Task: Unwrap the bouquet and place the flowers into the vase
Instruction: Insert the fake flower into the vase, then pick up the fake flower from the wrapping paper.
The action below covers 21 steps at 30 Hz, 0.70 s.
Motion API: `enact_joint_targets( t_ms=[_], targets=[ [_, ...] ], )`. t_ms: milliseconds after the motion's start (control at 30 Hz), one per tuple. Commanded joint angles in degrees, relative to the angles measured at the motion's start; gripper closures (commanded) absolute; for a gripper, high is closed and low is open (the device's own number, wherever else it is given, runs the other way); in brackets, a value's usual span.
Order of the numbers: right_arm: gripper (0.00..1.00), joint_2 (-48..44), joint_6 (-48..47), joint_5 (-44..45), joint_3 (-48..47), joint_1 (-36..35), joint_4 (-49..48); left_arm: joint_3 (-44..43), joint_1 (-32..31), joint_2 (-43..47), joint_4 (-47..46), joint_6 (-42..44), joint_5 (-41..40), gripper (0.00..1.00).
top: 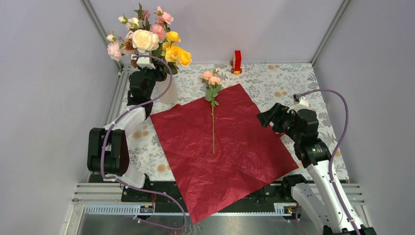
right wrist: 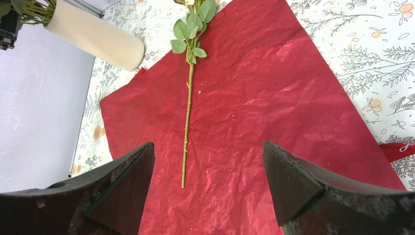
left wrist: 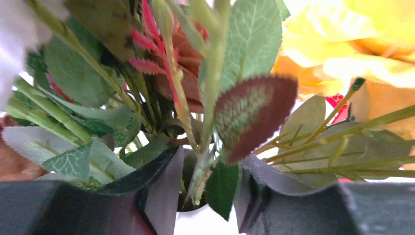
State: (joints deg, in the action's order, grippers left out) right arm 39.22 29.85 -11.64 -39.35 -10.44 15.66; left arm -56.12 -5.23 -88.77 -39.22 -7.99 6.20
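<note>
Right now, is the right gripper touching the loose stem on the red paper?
Apart. Top view: right gripper sits off to the side of the stem, bare red paper between them.

The left arm is standing with its elbow folded close to the base and its forearm stretching toward the far left. The left gripper is holding its jaws partly apart. The right arm is leaning forward, wrist angling inward. The right gripper is hovering with its jaws spread wide, gripping nothing.
</note>
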Motion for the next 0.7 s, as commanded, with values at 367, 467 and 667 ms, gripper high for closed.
enact_joint_targets(
  t_ms=[367, 467, 667],
  targets=[
    [0.13, -1.9, -1.3, -3.2, -1.0, 0.4, 1.7, 3.0, 0.2, 12.7, 5.7, 0.7, -2.5, 0.30],
    [0.13, -2.5, -2.2, -3.7, -1.2, 0.4, 3.2, 5.9, 0.2, 15.9, 6.8, -0.3, -4.6, 0.24],
    [0.15, -2.3, -4.8, -6.7, -3.7, 0.4, 8.0, 11.9, -0.8, 24.0, 11.3, -7.7, -5.2, 0.08]
  ],
)
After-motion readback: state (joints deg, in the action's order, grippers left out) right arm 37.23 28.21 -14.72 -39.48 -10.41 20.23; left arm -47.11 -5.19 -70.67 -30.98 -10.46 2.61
